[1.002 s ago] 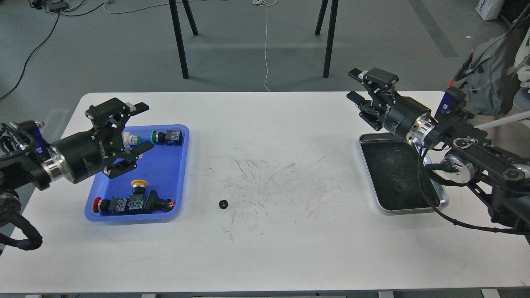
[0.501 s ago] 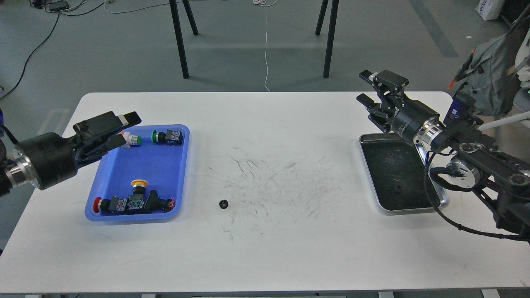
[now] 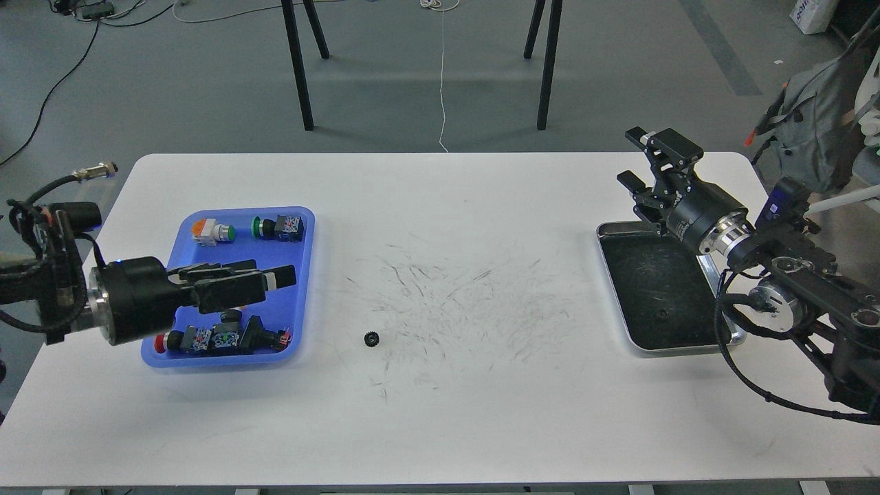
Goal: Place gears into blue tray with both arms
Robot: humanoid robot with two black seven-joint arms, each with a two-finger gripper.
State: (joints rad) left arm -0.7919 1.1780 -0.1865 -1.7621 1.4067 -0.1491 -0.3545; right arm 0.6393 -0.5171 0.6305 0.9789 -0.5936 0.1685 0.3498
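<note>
One tiny black gear (image 3: pixel 371 338) lies on the white table, right of the blue tray (image 3: pixel 306 275) and a little below its middle. My left gripper (image 3: pixel 275 269) hovers over the tray's middle and points right toward the gear. Its two fingers are wide apart and hold nothing. It stays well left of the gear. My right gripper (image 3: pixel 632 158) is open and empty, raised above the far-left corner of the steel tray (image 3: pixel 660 289), far from the gear.
Several coloured push-buttons lie in the blue tray, at the far end (image 3: pixel 278 227) and the near end (image 3: pixel 220 339). The table (image 3: pixel 454 426) carries dark scuff marks in the middle. Chair legs (image 3: pixel 299 75) stand beyond the far edge.
My left gripper moved toward me and turned, from the tray's far-left corner to over its middle, now pointing right. My right gripper drew back to the right.
</note>
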